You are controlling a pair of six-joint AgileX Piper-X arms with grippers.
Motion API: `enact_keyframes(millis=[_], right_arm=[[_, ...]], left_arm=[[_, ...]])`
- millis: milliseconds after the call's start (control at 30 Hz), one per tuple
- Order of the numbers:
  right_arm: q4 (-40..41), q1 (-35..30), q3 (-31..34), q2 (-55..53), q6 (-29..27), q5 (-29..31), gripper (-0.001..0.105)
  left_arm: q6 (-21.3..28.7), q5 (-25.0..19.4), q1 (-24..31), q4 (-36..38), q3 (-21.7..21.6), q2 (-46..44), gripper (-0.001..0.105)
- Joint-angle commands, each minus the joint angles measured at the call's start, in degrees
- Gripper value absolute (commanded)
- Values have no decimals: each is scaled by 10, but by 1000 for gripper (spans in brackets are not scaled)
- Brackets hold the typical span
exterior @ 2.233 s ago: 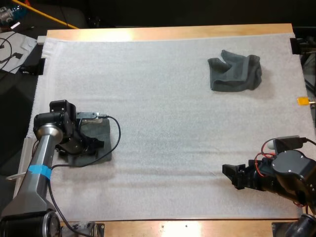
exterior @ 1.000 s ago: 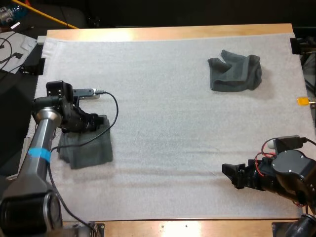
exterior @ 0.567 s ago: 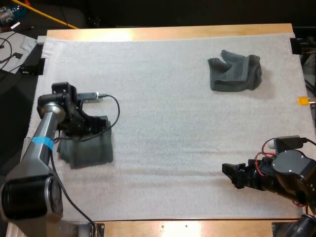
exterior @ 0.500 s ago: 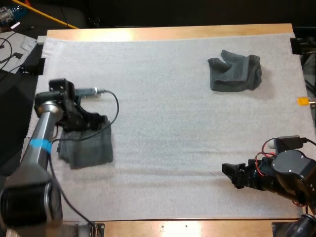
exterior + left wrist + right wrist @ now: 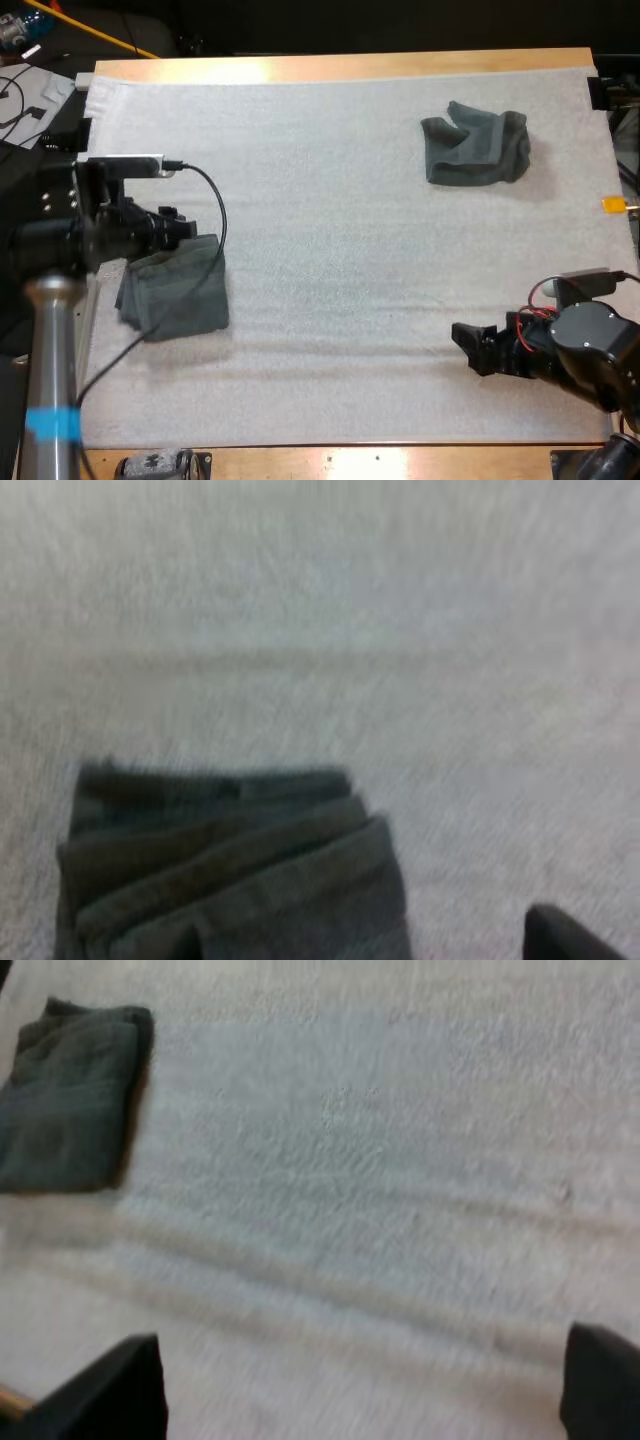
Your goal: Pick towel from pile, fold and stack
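1. Left tool (image 5: pixel 172 228): released, fingers apart, hovers at far edge of folded towel (image 5: pixel 178 295), clear of it.
2. Folded towel: lies flat at left side of mat (image 5: pixel 330 250); layered edges visible.
3. Crumpled towel (image 5: pixel 477 148): far right of mat, untouched.
4. Right tool (image 5: pixel 468 348): released, over bare mat at near right, well apart from both towels.

The left arm (image 5: pixel 48 340) is a silver tube banded with blue tape (image 5: pixel 50 422), topped by black housings. The right arm (image 5: pixel 592 350) is black and rounded, ending in a black two-fingered tool (image 5: pixel 470 347).
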Motion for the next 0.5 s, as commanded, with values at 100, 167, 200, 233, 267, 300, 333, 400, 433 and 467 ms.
enact_keyframes(millis=[100, 167, 200, 233, 267, 300, 333, 400, 433, 467], right_arm=[[-31, -1, -6, 26, -63, 59, 77], [-30, 1, -4, 25, -64, 60, 77], [-39, 0, -2, 34, -78, 72, 77], [-48, -2, -3, 43, -90, 82, 77], [-56, -6, -4, 50, -100, 91, 77], [-63, -12, -5, 60, -110, 93, 77], [-70, -20, -5, 69, -119, 93, 77], [-81, -48, -5, 85, -134, 85, 77], [-86, -66, -5, 91, -141, 76, 77], [-90, -86, -5, 97, -148, 66, 77]], left_arm=[[-6, 13, -5, 41, -2, -85, 61], [-7, 16, -3, 39, -2, -82, 61], [-10, 19, -3, 43, -2, -95, 61], [-11, 22, -4, 48, -2, -103, 61], [-12, 23, -4, 54, -1, -110, 61], [-12, 24, -4, 59, -2, -118, 61], [-12, 26, -5, 65, -1, -124, 61], [-12, 27, -6, 71, -1, -138, 61], [-11, 28, -7, 74, -1, -144, 61], [-11, 28, -8, 77, -1, -149, 61]])
